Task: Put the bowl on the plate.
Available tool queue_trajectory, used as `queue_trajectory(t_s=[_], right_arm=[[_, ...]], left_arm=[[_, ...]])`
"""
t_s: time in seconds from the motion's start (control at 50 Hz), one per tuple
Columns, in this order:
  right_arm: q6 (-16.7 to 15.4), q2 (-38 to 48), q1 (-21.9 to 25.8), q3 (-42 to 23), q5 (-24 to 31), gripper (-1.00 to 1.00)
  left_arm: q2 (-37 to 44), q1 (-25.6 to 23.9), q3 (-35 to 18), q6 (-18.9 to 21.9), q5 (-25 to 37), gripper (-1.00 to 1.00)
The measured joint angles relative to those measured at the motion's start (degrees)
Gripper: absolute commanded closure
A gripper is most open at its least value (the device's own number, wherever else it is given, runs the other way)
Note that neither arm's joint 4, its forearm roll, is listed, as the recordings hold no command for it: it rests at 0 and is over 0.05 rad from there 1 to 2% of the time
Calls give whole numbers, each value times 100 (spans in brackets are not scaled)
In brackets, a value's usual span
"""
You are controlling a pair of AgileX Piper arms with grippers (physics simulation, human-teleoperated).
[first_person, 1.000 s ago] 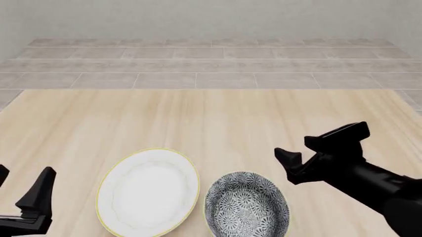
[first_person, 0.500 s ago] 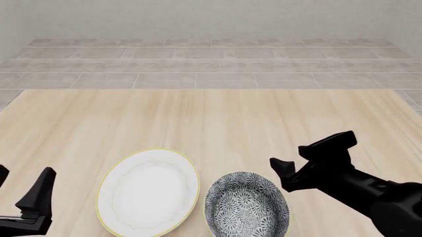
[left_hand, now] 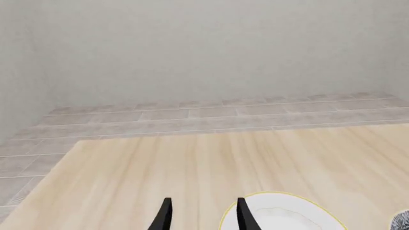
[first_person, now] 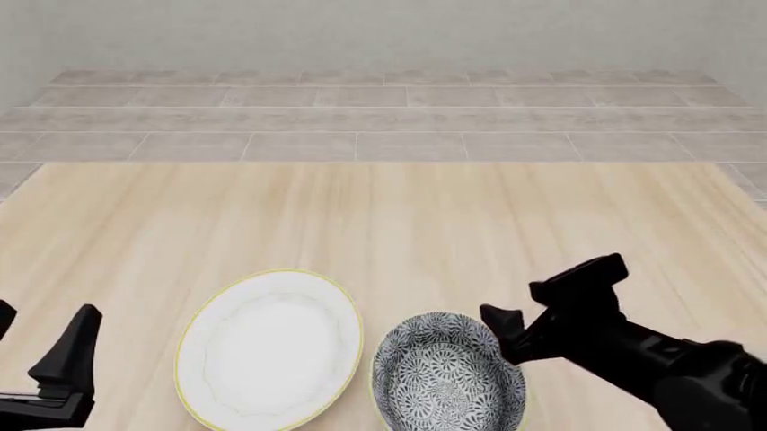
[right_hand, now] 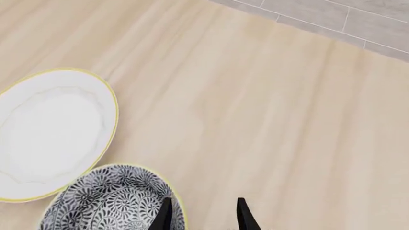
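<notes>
Your right gripper (first_person: 554, 299) has come down and toward you since a second ago, and it now hangs at the right edge of the bowl (first_person: 448, 374). Its fingers are spread apart with nothing between them. In the right wrist view, one fingertip (right_hand: 167, 211) sits over the bowl's (right_hand: 112, 199) pale rim and the other (right_hand: 243, 211) lies over bare table (right_hand: 255, 110) just outside it; you cannot tell from these views whether either one touches the rim.

You have the bowl standing upright on the table at the near edge, just to the right of the plate (first_person: 269, 348). The two rims lie very close together, side by side, the bowl not on the plate. In the right wrist view the plate (right_hand: 51, 132) is bare and white with its thin yellow edge.

Your left gripper (first_person: 42, 359) has not moved: it sits at the near left corner, left of the plate and apart from it. Its fingers (left_hand: 164, 215) are parted and hold nothing, and the plate's (left_hand: 281, 213) rim shows just beyond one of them in the left wrist view.
</notes>
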Motion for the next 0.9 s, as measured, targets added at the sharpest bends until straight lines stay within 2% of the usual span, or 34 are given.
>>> queue_trajectory(t_s=[0.9], right_arm=[[369, 975, 414, 286, -923, -100]], left_arm=[[-153, -9, -1, 4, 148, -100]])
